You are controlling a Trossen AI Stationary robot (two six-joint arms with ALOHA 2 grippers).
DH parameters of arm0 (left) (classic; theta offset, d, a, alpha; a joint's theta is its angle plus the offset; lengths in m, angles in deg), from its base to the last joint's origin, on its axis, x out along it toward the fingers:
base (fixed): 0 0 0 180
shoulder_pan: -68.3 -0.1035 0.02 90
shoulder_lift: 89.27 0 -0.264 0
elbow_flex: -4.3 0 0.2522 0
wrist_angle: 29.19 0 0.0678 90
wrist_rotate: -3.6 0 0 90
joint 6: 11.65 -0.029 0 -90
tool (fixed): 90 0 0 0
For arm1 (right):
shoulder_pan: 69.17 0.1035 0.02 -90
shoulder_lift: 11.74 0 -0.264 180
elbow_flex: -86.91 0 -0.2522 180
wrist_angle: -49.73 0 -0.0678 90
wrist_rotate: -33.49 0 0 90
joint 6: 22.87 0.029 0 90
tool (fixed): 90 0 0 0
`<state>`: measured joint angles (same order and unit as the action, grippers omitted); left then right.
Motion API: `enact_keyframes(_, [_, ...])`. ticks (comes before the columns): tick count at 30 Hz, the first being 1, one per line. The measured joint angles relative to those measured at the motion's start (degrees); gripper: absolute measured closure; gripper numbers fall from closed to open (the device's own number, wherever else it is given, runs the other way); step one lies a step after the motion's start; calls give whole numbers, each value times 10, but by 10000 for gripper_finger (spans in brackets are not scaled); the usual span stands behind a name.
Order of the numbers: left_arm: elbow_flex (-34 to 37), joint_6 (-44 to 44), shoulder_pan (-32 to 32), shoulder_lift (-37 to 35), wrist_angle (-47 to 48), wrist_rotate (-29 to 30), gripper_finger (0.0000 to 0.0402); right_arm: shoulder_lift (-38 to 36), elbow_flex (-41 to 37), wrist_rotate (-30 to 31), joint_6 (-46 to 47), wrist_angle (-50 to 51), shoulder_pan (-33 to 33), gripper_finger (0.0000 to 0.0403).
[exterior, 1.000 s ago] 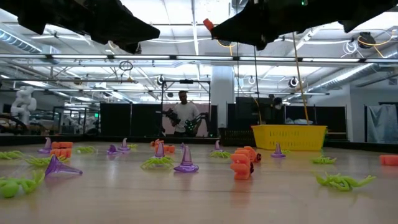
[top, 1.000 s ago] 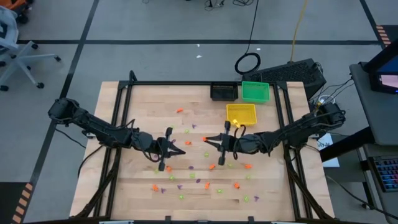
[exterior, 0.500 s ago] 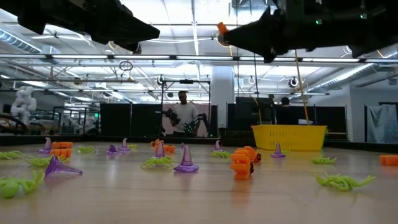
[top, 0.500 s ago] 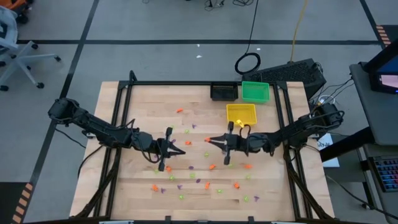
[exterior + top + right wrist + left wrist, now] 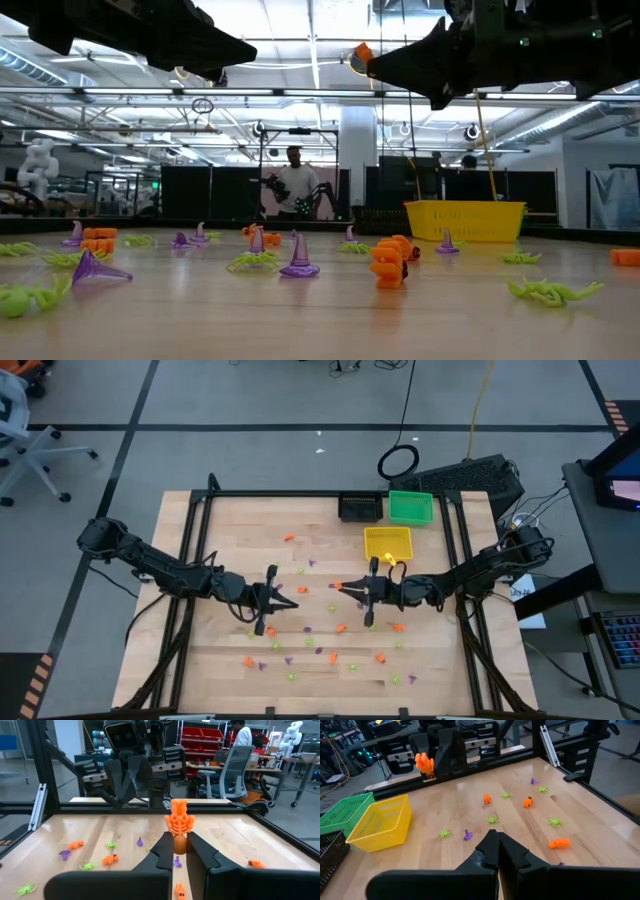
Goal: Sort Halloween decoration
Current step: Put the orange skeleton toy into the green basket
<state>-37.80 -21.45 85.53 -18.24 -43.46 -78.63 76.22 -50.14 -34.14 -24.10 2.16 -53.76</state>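
Small orange, purple and light-green Halloween trinkets lie scattered on the wooden table (image 5: 230,530), among them a purple hat (image 5: 299,262), an orange piece (image 5: 387,265) and a green spider (image 5: 548,291). My right gripper (image 5: 341,587) hovers over the table's middle, shut on an orange ribbed trinket (image 5: 178,820). Just left of it, my left gripper (image 5: 291,604) is shut on nothing above the table. The two grippers point at each other. My right gripper pinches the orange trinket's lower end (image 5: 179,841) between its two fingertips (image 5: 165,851). The fingers come in about level, pointing toward the table's left. The rest of the trinket sticks out beyond the fingertips, lifted well clear of the table.
A yellow bin (image 5: 387,543) stands just beyond my right gripper, toward the far edge. A green bin (image 5: 410,507) and a black bin (image 5: 360,508) stand at the far edge. A black frame rail (image 5: 300,495) borders the table. A person (image 5: 293,180) stands in the room behind.
My right gripper has sunk a little and drawn back slightly toward the table's right edge, tipping nearer to level, still shut on the orange trinket. My left gripper has stayed in place.
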Motion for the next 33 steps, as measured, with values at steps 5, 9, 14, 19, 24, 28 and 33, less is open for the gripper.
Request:
enact_keyframes(5, [0, 0, 0, 0, 0, 0, 402, 0, 0, 0, 2, 3, 0, 394])
enact_keyframes(9, [0, -2, 0, 0, 0, 0, 402, 0, 0, 0, 5, 3, 0, 394])
enact_keyframes(14, [0, -23, 0, 0, 0, 3, 402, -4, 0, 3, 2, 25, 0, 394])
enact_keyframes(19, [0, -31, 0, 0, 0, 3, 402, -42, 0, 55, 6, 84, 1, 394])
enact_keyframes(24, [0, -31, 0, 0, 0, 3, 402, -121, 0, 139, 36, 195, 1, 394])
enact_keyframes(28, [0, -31, 0, 0, 1, 3, 401, -181, 0, 207, 75, 270, -8, 394])
enact_keyframes(33, [0, -31, 0, 0, 1, 7, 402, -217, 0, 285, 149, 353, -33, 394])
